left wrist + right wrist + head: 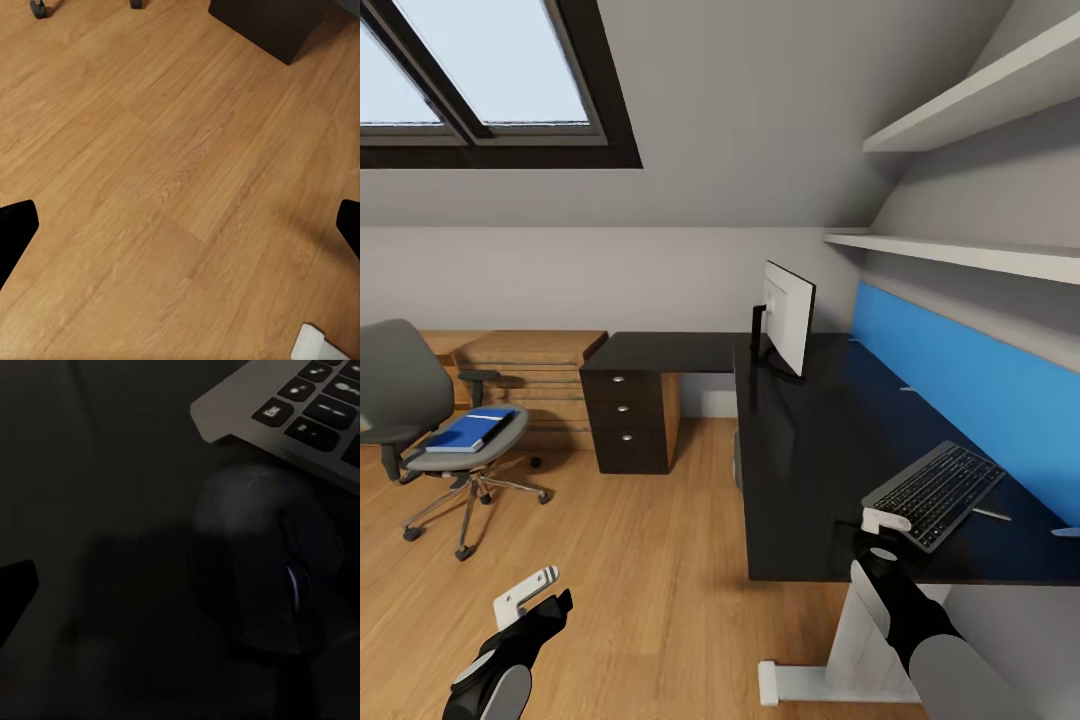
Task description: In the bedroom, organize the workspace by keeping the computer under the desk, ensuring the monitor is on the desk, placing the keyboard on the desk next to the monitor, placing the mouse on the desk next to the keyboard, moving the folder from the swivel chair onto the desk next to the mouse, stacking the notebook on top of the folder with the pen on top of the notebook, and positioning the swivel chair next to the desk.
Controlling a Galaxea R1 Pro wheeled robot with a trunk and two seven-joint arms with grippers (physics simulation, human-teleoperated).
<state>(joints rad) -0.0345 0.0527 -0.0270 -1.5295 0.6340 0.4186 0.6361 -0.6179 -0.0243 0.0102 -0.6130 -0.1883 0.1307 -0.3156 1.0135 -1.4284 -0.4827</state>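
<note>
Mouse [259,577] duty at the moment: the small dark mouse lies on the black tabletop [810,470] just beside the near corner of the keyboard [935,493], with my right hand [884,523] hovering directly over it. I cannot tell whether that hand is spread or pinched; one dark fingertip shows at the edge of the right wrist view, well clear of the mouse. I judge the mouse light, rigid and smooth-shelled, likely to skid on the glossy top, so I would pinch it across its two long sides, low on the body. Beyond the keyboard, the monitor [788,317] stands upright on the same tabletop. Far from the keyboard, the blue folder [470,431] lies on the swivel chair [430,420]. My left hand [530,598] hangs spread apart over bare floor [172,180].
</note>
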